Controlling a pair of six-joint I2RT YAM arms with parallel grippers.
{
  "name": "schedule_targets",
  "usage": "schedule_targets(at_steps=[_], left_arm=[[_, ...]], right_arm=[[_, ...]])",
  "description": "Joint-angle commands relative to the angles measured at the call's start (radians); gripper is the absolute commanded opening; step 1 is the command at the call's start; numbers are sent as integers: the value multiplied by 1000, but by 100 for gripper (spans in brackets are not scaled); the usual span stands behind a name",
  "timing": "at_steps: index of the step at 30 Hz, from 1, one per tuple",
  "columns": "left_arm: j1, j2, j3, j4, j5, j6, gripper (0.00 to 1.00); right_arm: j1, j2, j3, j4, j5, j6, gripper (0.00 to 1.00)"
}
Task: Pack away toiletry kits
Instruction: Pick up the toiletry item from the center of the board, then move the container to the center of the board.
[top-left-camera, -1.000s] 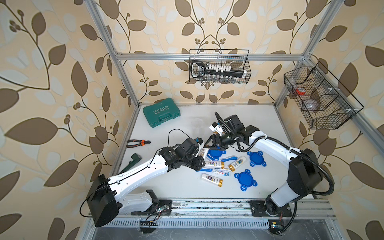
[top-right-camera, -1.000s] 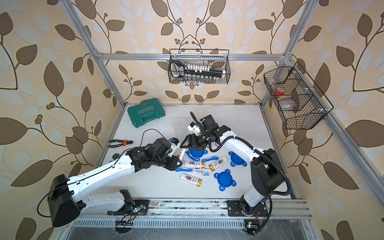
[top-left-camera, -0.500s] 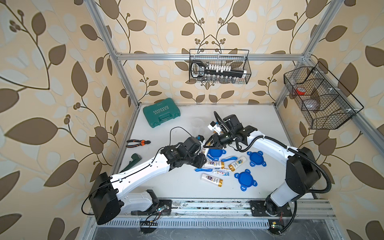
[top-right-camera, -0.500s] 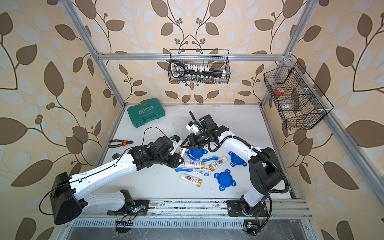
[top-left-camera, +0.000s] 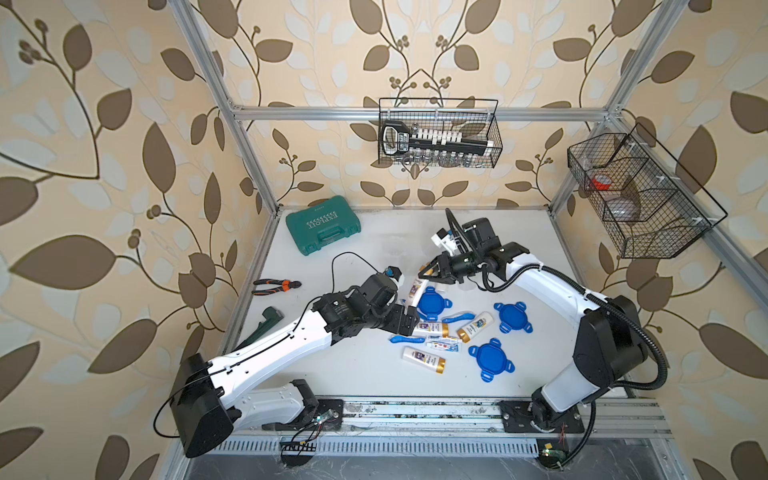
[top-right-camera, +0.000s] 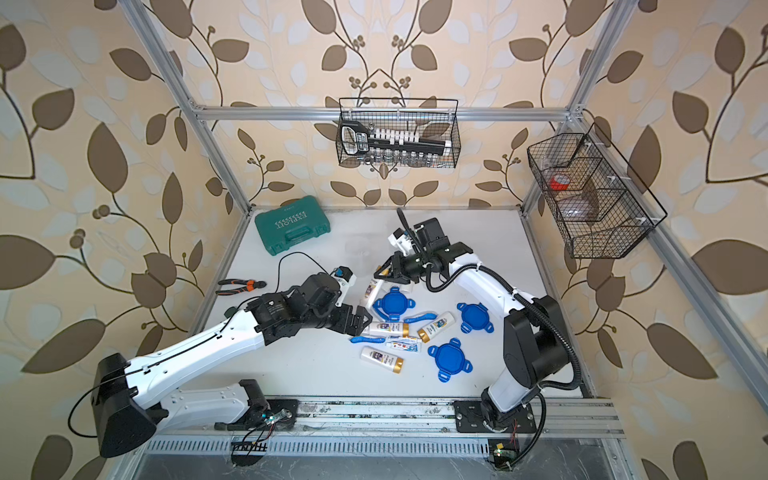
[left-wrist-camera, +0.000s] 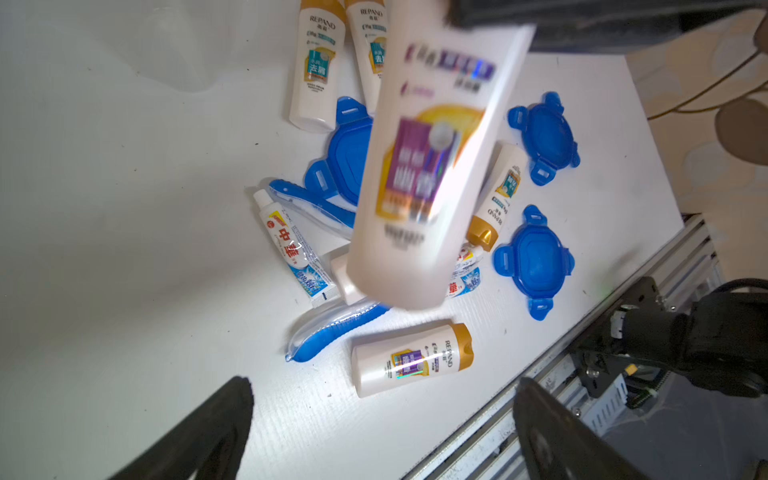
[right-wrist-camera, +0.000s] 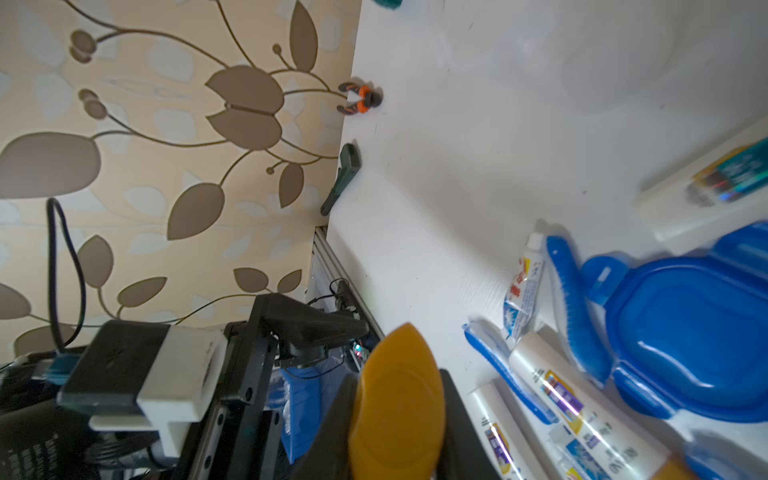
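Change: left gripper (top-left-camera: 409, 320) has sprung wide open, holding nothing.
Right gripper (top-left-camera: 424, 274): clamped on gold-capped bottle (left-wrist-camera: 428, 158), at left gripper's 12 o'clock.
Clear jar (top-right-camera: 357, 246): contents cannot tell.
Blue lids (top-left-camera: 491, 359): loose on surface (top-left-camera: 353, 374).

1. A white bottle (top-left-camera: 417, 286) is held by the right tool (top-left-camera: 427, 272), near a blue lid (top-left-camera: 432, 302).
2. The left tool (top-left-camera: 410, 318) is spread wide beside another bottle (top-left-camera: 430, 329).
3. A green case (top-left-camera: 323, 224) is seen far back on the tabletop (top-left-camera: 365, 374).
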Motion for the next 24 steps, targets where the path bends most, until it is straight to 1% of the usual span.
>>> schedule_targets(at_steps=[1, 3, 6, 8, 10, 13, 15, 17, 19, 24], left_arm=[[114, -54, 70, -77, 33, -83, 99], [239, 10, 184, -166, 53, -118, 99], [384, 177, 386, -322, 21, -141, 99], [438, 293, 497, -356, 24, -127, 97], [449, 443, 633, -390, 12, -97, 96], [454, 630, 815, -468, 15, -80, 92], [454, 722, 901, -498, 14, -68, 91], [454, 781, 958, -500, -4, -44, 88], [454, 838, 1009, -510, -30, -22, 83], [454, 927, 1041, -476, -10, 14, 72]], right_arm=[[-2, -45, 154, -106, 106, -109, 8], [-1, -54, 198, -123, 171, -139, 8], [6, -75, 226, -115, 243, -177, 6], [20, -95, 237, -109, 296, -205, 6], [33, -113, 244, -110, 341, -230, 6], [42, -144, 238, -104, 394, -255, 6], [41, -166, 226, -98, 417, -267, 6], [43, -180, 216, -98, 437, -278, 6], [43, -191, 207, -99, 447, -288, 6], [42, -207, 182, -71, 447, -289, 6]])
